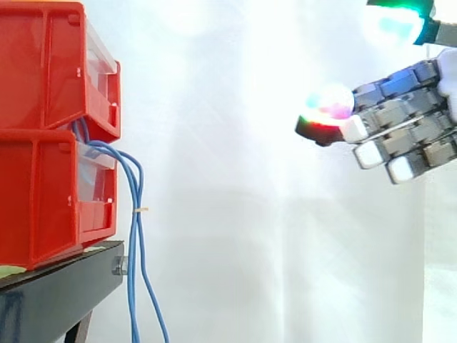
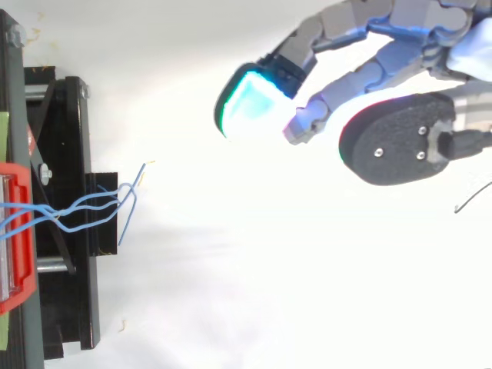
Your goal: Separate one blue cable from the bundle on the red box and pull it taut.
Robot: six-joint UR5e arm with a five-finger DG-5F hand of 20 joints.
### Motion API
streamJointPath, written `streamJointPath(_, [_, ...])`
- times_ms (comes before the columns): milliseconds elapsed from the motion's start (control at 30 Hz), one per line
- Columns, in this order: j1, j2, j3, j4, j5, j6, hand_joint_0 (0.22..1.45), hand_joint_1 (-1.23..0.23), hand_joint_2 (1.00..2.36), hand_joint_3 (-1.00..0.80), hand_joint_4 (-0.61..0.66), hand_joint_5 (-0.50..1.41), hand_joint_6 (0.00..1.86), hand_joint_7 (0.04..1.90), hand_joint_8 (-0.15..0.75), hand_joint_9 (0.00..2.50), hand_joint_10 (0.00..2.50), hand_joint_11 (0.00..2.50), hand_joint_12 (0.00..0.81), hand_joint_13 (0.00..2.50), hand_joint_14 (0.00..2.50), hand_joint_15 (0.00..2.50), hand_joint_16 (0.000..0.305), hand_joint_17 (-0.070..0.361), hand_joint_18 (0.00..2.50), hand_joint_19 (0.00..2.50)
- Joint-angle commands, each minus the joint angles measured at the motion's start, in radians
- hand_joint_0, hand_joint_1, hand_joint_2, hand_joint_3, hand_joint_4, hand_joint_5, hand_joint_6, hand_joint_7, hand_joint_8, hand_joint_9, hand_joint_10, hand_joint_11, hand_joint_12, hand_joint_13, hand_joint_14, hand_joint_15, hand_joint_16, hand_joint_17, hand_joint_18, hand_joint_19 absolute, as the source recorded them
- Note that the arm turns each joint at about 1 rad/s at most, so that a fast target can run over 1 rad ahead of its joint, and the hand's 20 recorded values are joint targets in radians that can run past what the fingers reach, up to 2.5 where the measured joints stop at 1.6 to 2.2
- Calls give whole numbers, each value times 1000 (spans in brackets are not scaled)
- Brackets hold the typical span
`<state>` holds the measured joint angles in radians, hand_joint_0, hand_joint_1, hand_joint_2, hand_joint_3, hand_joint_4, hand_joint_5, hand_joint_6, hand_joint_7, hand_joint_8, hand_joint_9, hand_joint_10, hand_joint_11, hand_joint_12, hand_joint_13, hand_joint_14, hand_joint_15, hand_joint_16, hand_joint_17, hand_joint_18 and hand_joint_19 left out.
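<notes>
hand (image 1: 418,125), fingers (image 1: 389,111) relaxed, well apart from blue cables (image 1: 135,236)

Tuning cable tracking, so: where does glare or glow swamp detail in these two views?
Side view: the white curtain is blown out and the hand has glowing pads that bloom into it, yet the blue cables contrast well. Top view: white glare swallows the surroundings and the cyan pad's edge flares; the cables stay clear over the black stand.

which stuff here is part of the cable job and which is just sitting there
For the job: blue cables hanging from the red bins; the hand, open, well clear of the cables.

Just there: black stand; white curtain.
</notes>
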<state>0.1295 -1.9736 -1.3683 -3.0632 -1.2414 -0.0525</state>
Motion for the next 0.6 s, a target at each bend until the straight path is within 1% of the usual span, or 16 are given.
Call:
streamJointPath(0, [-2, -11, -3, 47, 4, -27, 480, -492, 1000, -493, 177, -184, 502, 728, 224, 724, 0, 0, 418, 634, 12, 308, 58, 131, 440, 593])
streamJointPath(67, [-1, -14, -5, 53, 4, -38, 479, -492, 1000, -493, 178, -184, 502, 727, 223, 715, 0, 0, 417, 621, 11, 309, 58, 131, 429, 587])
streamJointPath(133, [-2, -14, -5, 55, 8, -52, 480, -491, 1000, -500, 174, -184, 502, 727, 222, 711, 0, 0, 417, 616, 11, 305, 58, 130, 407, 581])
streamJointPath(167, [-4, -24, -5, 57, 14, -64, 480, -491, 1000, -498, 174, -184, 502, 726, 220, 711, 0, 0, 416, 617, 11, 299, 58, 130, 407, 581])
streamJointPath(233, [-5, -25, -3, 63, 19, -69, 482, -493, 1000, -497, 167, -186, 502, 725, 218, 709, 0, 0, 410, 620, 11, 304, 58, 129, 407, 583])
streamJointPath(267, [-7, -40, -5, 77, 23, -69, 483, -494, 1000, -498, 162, -186, 502, 719, 215, 704, 0, 0, 407, 626, 11, 306, 57, 128, 407, 584])
streamJointPath(333, [-8, -50, -5, 100, 25, -69, 487, -500, 1000, -497, 160, -187, 502, 718, 209, 708, 0, 0, 396, 636, 11, 310, 55, 125, 408, 583])
streamJointPath(367, [-10, -60, -5, 107, 25, -67, 490, -510, 1000, -496, 155, -187, 502, 713, 213, 714, 0, 0, 394, 643, 11, 308, 55, 123, 406, 575])
streamJointPath(400, [-13, -90, -5, 142, 30, -56, 496, -519, 1000, -493, 152, -186, 502, 716, 206, 720, 0, 0, 389, 648, 11, 307, 54, 121, 404, 575])
streamJointPath(433, [-13, -90, -5, 142, 30, -56, 497, -521, 1000, -493, 153, -186, 502, 712, 208, 720, 0, 0, 390, 653, 12, 303, 54, 121, 403, 569])
streamJointPath(467, [-13, -96, -3, 153, 36, -50, 499, -524, 1000, -494, 156, -186, 502, 712, 207, 722, 0, 0, 390, 653, 13, 296, 54, 121, 403, 558])
streamJointPath(533, [-17, -114, -3, 181, 60, -46, 501, -527, 1000, -492, 160, -187, 502, 711, 214, 726, 0, 0, 391, 653, 11, 301, 53, 120, 400, 551])
streamJointPath(567, [-19, -120, -3, 198, 88, -46, 501, -529, 1000, -490, 161, -186, 502, 713, 212, 727, 0, 0, 391, 654, 11, 298, 53, 120, 398, 551])
